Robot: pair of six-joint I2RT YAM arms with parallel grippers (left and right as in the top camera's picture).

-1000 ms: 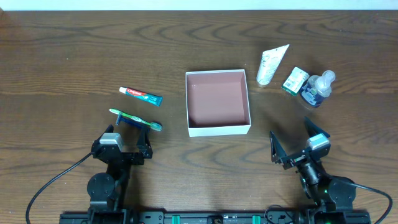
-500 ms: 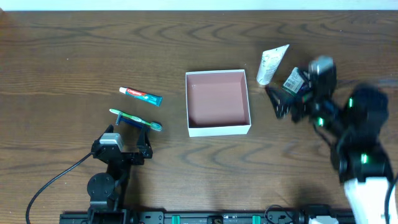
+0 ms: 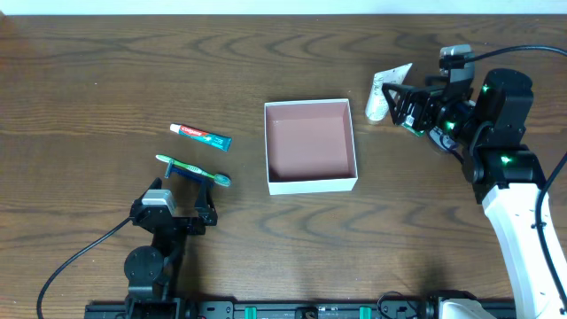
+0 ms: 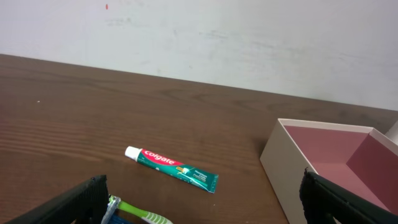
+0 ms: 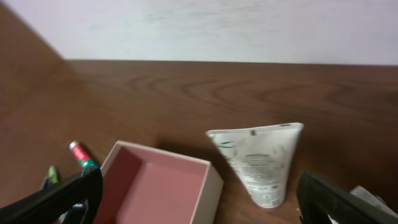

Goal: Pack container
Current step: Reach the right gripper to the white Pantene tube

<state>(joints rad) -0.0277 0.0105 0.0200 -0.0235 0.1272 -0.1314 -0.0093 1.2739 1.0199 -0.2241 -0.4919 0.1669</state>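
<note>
right gripper (image 3: 403,105) has swung to two o'clock of the container (image 3: 312,183), jaws wide, empty, beside the white tube (image 3: 383,89): first pick looks near.

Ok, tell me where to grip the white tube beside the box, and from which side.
Take the white tube at mid-body, from the side with the gripper close to level, jaws across its width. It stands upright on the table, tapering from a wide crimped end to the cap, so the middle probably fits best.
</note>
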